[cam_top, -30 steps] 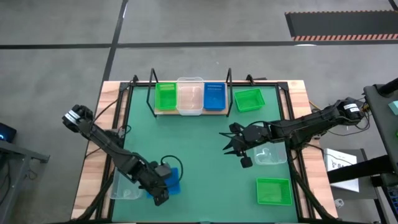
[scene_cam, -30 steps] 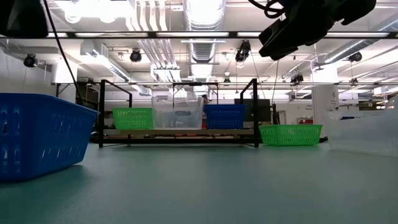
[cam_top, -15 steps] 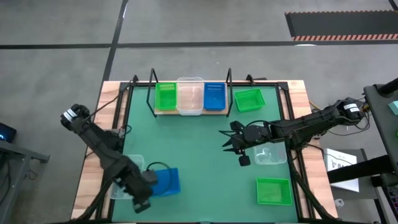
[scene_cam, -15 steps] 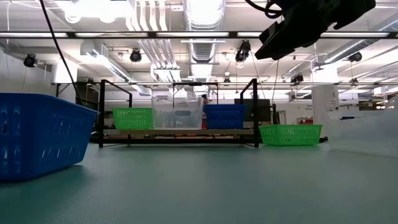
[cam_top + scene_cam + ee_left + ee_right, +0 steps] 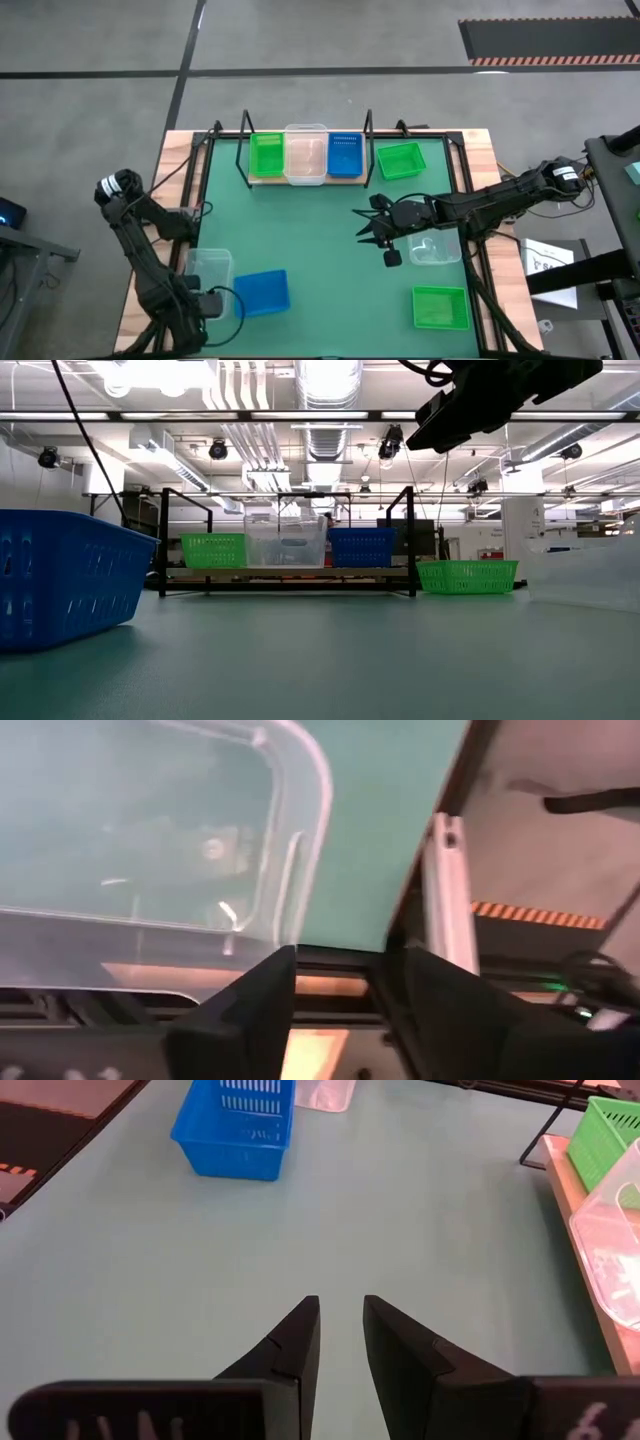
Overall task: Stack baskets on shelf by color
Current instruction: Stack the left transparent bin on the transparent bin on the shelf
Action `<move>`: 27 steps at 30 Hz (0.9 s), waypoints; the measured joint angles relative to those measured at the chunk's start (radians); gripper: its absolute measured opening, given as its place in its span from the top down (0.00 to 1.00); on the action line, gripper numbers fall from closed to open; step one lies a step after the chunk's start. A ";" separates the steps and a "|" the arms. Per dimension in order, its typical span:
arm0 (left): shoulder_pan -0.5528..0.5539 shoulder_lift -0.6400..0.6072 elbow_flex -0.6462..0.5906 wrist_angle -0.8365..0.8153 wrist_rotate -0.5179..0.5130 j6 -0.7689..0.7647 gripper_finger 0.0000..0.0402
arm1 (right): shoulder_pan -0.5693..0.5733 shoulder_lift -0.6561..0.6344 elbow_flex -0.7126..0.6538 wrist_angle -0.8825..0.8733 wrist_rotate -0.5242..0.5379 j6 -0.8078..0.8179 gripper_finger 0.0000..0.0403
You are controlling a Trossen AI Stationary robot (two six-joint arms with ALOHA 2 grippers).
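Observation:
The shelf (image 5: 245,150) at the table's far edge carries a green (image 5: 265,155), a clear (image 5: 305,155) and a blue basket (image 5: 343,153) side by side. On the mat rest a blue basket (image 5: 262,292), a clear one (image 5: 205,275), a green one (image 5: 400,160) just right of the shelf, another clear one (image 5: 437,248) and a green one (image 5: 440,307). My left gripper (image 5: 345,1010) hangs open over the table's near-left corner, beside the left clear basket (image 5: 150,850). My right gripper (image 5: 340,1330) hovers above mid-table, its fingers a narrow gap apart with nothing between.
The green mat (image 5: 320,260) lies bare between the shelf and the near baskets. A black frame rail (image 5: 450,890) runs along the table's edge under my left gripper. In the low view the blue basket (image 5: 60,575) stands close at the left.
My left gripper has swung away from the blue basket toward the table's near-left corner, turning as it went. It now hangs past the left clear basket. The blue basket stays on the mat, now uncovered. My right arm has kept still.

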 joint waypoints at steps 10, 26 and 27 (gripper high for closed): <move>0.002 0.007 -0.108 0.098 -0.091 0.071 0.50 | 0.000 0.000 0.000 -0.011 -0.001 -0.007 0.82; 0.014 0.006 -0.128 0.185 -0.113 0.052 0.98 | 0.000 0.000 0.000 -0.008 -0.001 -0.030 0.82; 0.016 0.006 -0.121 0.183 -0.113 0.052 0.99 | 0.000 0.000 0.000 -0.008 -0.001 -0.029 0.82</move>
